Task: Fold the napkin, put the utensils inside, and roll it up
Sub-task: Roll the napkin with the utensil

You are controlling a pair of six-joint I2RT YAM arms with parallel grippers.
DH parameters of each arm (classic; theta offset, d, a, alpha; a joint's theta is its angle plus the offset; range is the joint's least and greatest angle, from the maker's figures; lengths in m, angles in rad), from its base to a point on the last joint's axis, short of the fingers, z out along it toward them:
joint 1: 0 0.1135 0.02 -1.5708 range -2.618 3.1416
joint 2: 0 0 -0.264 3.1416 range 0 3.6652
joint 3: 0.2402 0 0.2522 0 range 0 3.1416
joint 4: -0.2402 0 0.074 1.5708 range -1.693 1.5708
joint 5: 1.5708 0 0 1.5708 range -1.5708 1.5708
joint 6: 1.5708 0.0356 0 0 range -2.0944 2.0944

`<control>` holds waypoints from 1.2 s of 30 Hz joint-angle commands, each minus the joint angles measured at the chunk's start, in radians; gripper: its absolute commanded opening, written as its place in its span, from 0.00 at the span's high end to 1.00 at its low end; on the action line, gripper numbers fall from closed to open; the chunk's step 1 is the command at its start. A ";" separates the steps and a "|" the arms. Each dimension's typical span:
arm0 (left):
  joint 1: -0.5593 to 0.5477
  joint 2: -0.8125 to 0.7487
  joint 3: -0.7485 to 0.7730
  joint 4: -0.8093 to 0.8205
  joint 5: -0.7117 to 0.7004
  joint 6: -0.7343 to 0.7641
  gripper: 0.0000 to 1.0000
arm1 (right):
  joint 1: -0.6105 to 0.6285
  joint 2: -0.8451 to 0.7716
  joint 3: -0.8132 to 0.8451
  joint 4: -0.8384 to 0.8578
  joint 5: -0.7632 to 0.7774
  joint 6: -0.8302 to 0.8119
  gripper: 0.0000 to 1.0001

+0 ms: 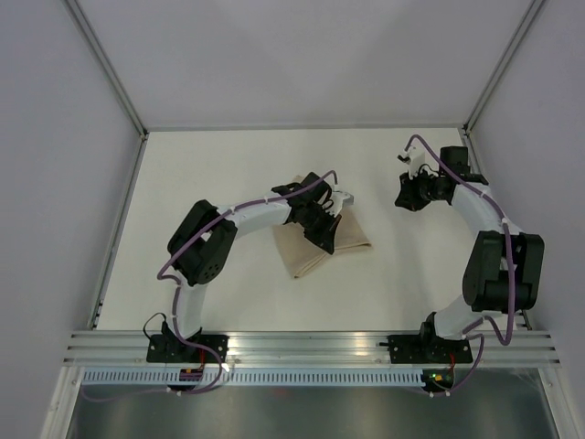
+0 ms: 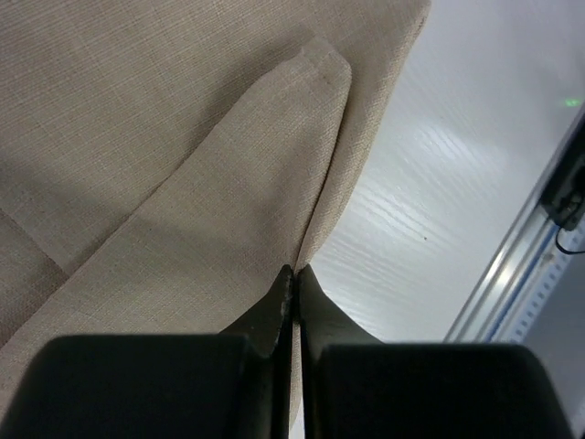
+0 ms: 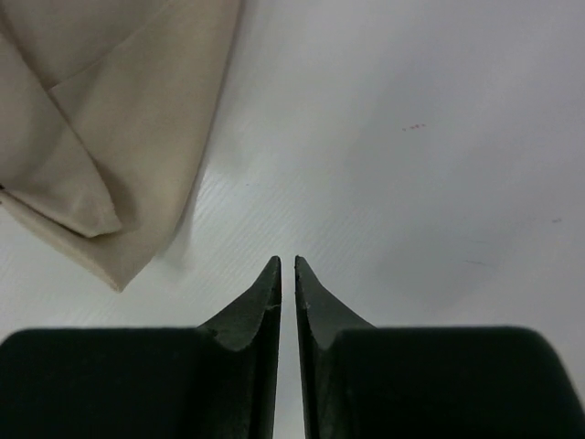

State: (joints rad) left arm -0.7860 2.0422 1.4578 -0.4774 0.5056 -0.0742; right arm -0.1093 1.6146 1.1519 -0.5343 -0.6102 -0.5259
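My left tool is pinched tight on the napkin, with a cloth edge caught between the tips. My right tool is all but closed on nothing, over bare desk, well apart from the napkin. The napkin lies mid-desk with layers overlapping, so I'd judge the folding is under way, and the utensils and the rolling are not yet done. I can't make out any utensils anywhere. From above, my left arm covers part of the napkin, so I can't read the fold's full shape.

Beige napkin edge in tight left gripper
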 commanded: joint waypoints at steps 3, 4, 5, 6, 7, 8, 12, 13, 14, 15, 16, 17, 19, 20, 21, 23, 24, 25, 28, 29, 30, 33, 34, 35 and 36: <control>0.050 0.044 0.068 -0.081 0.231 -0.039 0.98 | 0.089 -0.113 -0.073 -0.032 -0.146 -0.210 0.83; 0.056 0.055 0.079 -0.087 0.255 -0.036 0.98 | 0.101 -0.134 -0.084 -0.032 -0.146 -0.226 0.82; 0.066 0.076 0.090 -0.102 0.267 -0.035 0.98 | 0.143 -0.143 -0.093 -0.038 -0.157 -0.242 0.81; 0.068 0.087 0.119 -0.113 0.278 -0.032 0.98 | 0.157 -0.156 -0.107 -0.039 -0.160 -0.275 0.80; 0.070 0.096 0.133 -0.122 0.286 -0.027 0.98 | 0.172 -0.162 -0.115 -0.038 -0.163 -0.284 0.79; 0.074 0.116 0.145 -0.131 0.292 -0.021 0.98 | 0.201 -0.163 -0.126 -0.038 -0.177 -0.295 0.77; 0.088 0.167 0.214 -0.179 0.310 -0.013 0.98 | 0.250 -0.142 -0.121 -0.069 -0.223 -0.364 0.73; 0.091 0.173 0.219 -0.184 0.321 -0.012 0.98 | 0.255 -0.122 -0.120 -0.079 -0.229 -0.399 0.72; 0.094 0.177 0.222 -0.185 0.324 -0.009 0.98 | 0.270 -0.111 -0.115 -0.098 -0.237 -0.419 0.69; 0.099 0.182 0.225 -0.190 0.321 -0.009 0.98 | 0.279 -0.102 -0.112 -0.136 -0.252 -0.446 0.68; 0.103 0.187 0.230 -0.194 0.326 -0.007 0.98 | 0.284 -0.084 -0.110 -0.153 -0.261 -0.497 0.66; 0.103 0.188 0.230 -0.196 0.324 -0.006 0.98 | 0.298 -0.075 -0.112 -0.168 -0.266 -0.516 0.63; 0.108 0.193 0.233 -0.199 0.327 -0.006 0.98 | 0.315 -0.058 -0.124 -0.191 -0.264 -0.549 0.62; 0.110 0.194 0.233 -0.199 0.330 -0.004 0.98 | 0.333 -0.059 -0.133 -0.178 -0.263 -0.565 0.62; 0.110 0.196 0.233 -0.199 0.329 -0.004 0.98 | 0.347 -0.061 -0.158 -0.171 -0.258 -0.574 0.61; 0.111 0.202 0.234 -0.202 0.329 -0.003 0.98 | 0.376 -0.090 -0.191 -0.114 -0.243 -0.576 0.54; 0.111 0.205 0.234 -0.202 0.330 -0.001 0.98 | 0.388 -0.123 -0.234 -0.080 -0.232 -0.568 0.52; 0.111 0.207 0.236 -0.205 0.329 -0.001 0.98 | 0.402 -0.143 -0.257 -0.044 -0.197 -0.557 0.49; 0.111 0.213 0.236 -0.204 0.330 -0.001 0.98 | 0.453 -0.197 -0.334 0.083 -0.155 -0.525 0.45; 0.114 0.214 0.236 -0.205 0.332 -0.001 0.98 | 0.473 -0.199 -0.340 0.115 -0.140 -0.519 0.45; 0.113 0.214 0.234 -0.205 0.333 0.001 0.98 | 0.482 -0.196 -0.343 0.128 -0.134 -0.508 0.44; 0.114 0.219 0.236 -0.205 0.333 0.002 0.98 | 0.494 -0.180 -0.342 0.172 -0.129 -0.491 0.44; 0.116 0.219 0.234 -0.207 0.336 0.002 0.98 | 0.494 -0.180 -0.348 0.189 -0.126 -0.484 0.44; 0.116 0.219 0.234 -0.207 0.333 0.002 0.98 | 0.500 -0.182 -0.354 0.227 -0.120 -0.480 0.43; 0.117 0.217 0.234 -0.207 0.333 0.002 0.98 | 0.502 -0.182 -0.371 0.252 -0.103 -0.471 0.43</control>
State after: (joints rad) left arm -0.6785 2.2425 1.6566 -0.6590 0.8139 -0.0769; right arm 0.3847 1.4464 0.8043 -0.4324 -0.6994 -0.9966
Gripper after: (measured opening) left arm 0.029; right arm 0.568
